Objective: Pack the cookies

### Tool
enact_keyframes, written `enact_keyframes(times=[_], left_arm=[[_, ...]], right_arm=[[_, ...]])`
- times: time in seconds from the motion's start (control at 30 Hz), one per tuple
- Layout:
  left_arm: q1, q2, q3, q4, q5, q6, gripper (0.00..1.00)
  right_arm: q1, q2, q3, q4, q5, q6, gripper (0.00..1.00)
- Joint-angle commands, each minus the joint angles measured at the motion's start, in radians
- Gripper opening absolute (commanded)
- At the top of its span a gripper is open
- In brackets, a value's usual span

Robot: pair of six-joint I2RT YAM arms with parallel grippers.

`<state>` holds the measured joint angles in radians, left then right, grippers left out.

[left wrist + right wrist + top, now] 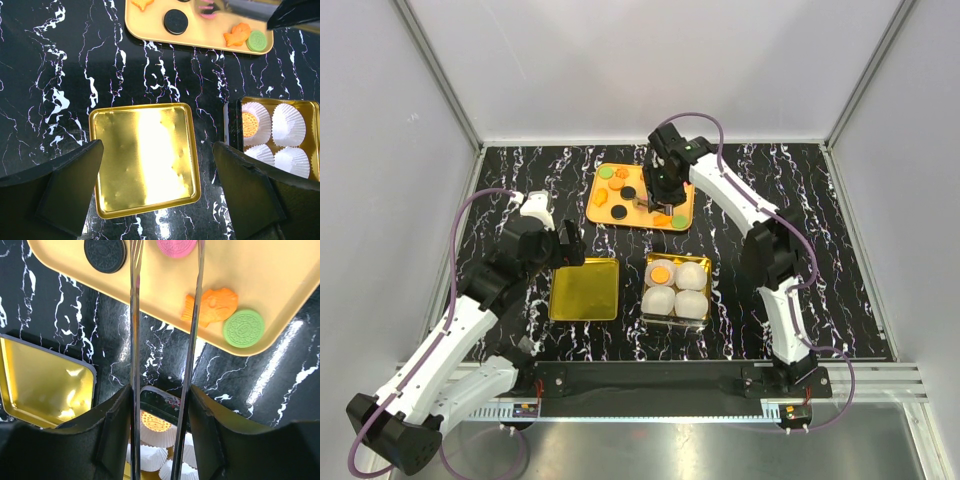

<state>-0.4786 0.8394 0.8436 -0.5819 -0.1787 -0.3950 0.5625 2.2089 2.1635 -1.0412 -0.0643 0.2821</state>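
Observation:
Several cookies lie on an orange tray (682,195): a black one (104,254), a pink one (176,246), an orange fish (212,306) and a green one (243,328). My right gripper (161,395) is shut on metal tongs (134,340). The tong arms stand apart on either side of the pink cookie; whether they touch it is cut off. One orange cookie (661,272) sits in a paper cup in the tin (677,257). My left gripper (157,155) is open and empty above the gold lid (145,160).
The tin holds several white paper cups (287,122), three of them with no cookie. The gold lid (585,289) lies flat to the left of the tin. The black marbled table is walled by grey panels at the back and sides.

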Motion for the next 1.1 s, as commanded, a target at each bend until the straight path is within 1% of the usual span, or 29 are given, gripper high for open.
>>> enact_keyframes(times=[0.0, 0.17, 0.33, 0.83, 1.07], left_arm=[[0.005, -0.017, 0.009, 0.030, -0.005, 0.005, 0.99], [0.005, -0.016, 0.009, 0.034, -0.001, 0.005, 0.99], [0.005, -0.016, 0.009, 0.034, 0.001, 0.005, 0.99], [0.005, -0.016, 0.009, 0.031, -0.001, 0.005, 0.99], [0.005, -0.014, 0.009, 0.031, -0.001, 0.004, 0.99]], right_arm=[[0.016, 0.018, 0.027, 0.007, 0.029, 0.000, 0.54], [0.016, 0.003, 0.004, -0.002, 0.086, -0.011, 0.54], [0.016, 0.017, 0.024, -0.023, 0.083, -0.020, 0.54], [0.039, -0.003, 0.004, -0.029, 0.092, -0.023, 0.53], [0.040, 0.009, 0.032, -0.049, 0.097, -0.034, 0.52]])
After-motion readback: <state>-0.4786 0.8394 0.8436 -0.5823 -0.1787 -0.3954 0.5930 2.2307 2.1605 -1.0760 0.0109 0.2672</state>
